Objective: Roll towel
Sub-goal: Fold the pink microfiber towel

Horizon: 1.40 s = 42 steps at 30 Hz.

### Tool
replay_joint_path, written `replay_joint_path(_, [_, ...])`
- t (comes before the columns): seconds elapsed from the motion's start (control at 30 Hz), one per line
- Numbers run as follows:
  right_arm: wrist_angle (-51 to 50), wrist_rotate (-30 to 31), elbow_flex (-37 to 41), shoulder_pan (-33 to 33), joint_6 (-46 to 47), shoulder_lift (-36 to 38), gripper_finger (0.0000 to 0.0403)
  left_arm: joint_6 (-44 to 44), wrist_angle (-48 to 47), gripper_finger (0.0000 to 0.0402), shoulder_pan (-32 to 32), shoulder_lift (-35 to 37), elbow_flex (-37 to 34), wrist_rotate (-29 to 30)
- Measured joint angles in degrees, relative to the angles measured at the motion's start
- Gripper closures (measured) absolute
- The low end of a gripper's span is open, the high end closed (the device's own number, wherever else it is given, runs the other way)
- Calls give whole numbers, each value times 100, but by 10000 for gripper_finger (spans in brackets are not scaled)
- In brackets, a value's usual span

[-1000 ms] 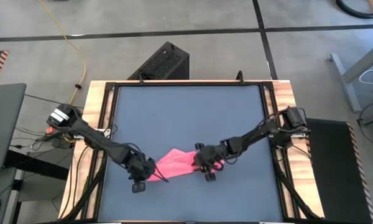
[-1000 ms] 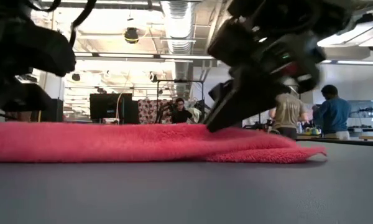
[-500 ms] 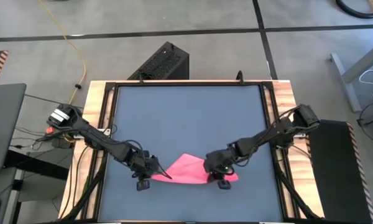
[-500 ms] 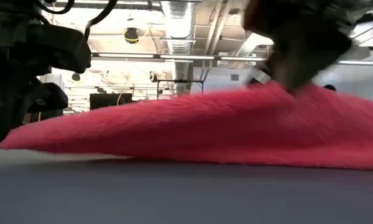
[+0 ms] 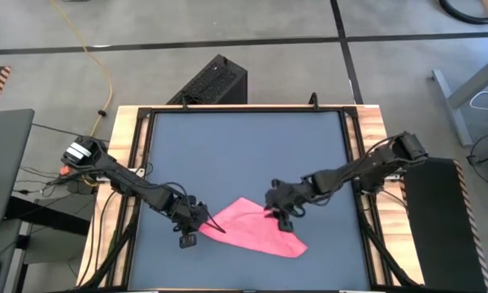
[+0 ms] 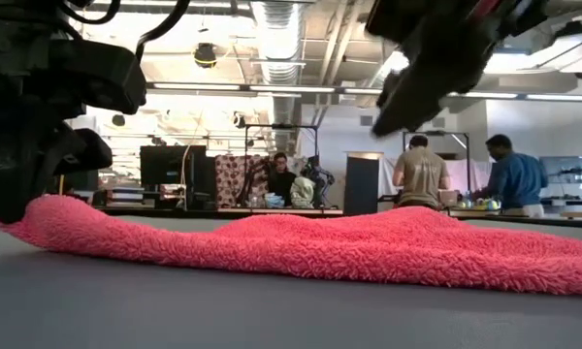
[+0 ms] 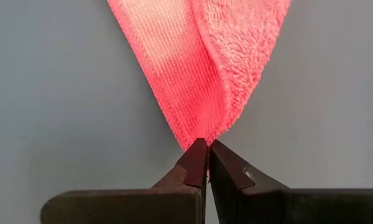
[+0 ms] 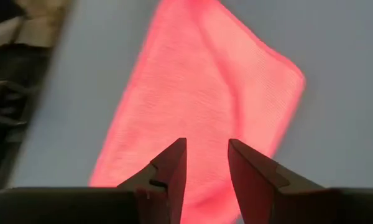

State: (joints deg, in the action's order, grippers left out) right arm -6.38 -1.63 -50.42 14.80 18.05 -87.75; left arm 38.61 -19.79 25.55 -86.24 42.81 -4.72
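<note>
The pink towel [image 5: 256, 229] lies spread flat on the dark grey tabletop [image 5: 244, 155], near its near edge. It also shows in the low view [image 6: 349, 247]. My left gripper [image 5: 205, 225] is at the towel's left corner, shut on it. My right gripper [image 5: 278, 208] is open and empty, hovering over the towel's far edge. In the right wrist view its fingers [image 8: 206, 152] stand apart above the towel [image 8: 199, 93]. In the low view my right gripper [image 6: 417, 87] is raised clear of the cloth. My left gripper pinches the towel's pointed left corner [image 7: 200, 132] between its two fingertips, only at their free ends. The fingers come low from the table's left. A folded-over edge [image 7: 202, 56] runs up to the corner. The corner [image 6: 34, 211] is barely raised; the rest lies on the table.
A black box [image 5: 213, 81] stands on the floor beyond the table's far edge. Black frame rails [image 5: 122, 163] run along both table sides. The far half of the tabletop is bare. People [image 6: 422, 174] stand in the room behind.
My right gripper carried the towel's right part up and toward the near right, then let go and drew back up and toward the far edge. The towel, bunched between the grippers before, now lies spread out toward the near right. Its left corner has stayed in my left gripper.
</note>
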Motion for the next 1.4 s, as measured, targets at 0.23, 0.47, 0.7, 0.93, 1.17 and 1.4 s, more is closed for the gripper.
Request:
replay_joint_path(0.23, [47, -464, 8, -334, 999, -774, 255, -34, 5, 401, 1, 0, 0, 159])
replay_joint_path(0.47, [166, -621, 10, -199, 1789, -1009, 255, -149, -4, 401, 1, 0, -2, 137])
replay_joint_path(0.7, [311, -571, 8, 31, 1762, -1007, 298, -291, 5, 401, 1, 0, -2, 241])
replay_joint_path(0.93, [858, -560, 8, 125, 1315, -812, 385, -496, 199, 401, 1, 40, -2, 259])
replay_joint_path(1.17, [-86, -272, 8, -128, 215, 577, 389, -727, 237, 401, -112, 915, -2, 259])
replay_joint_path(1.4, [-409, 312, 6, -1198, -1353, 1860, 389, -1664, -323, 401, -840, 2438, 501, 1335])
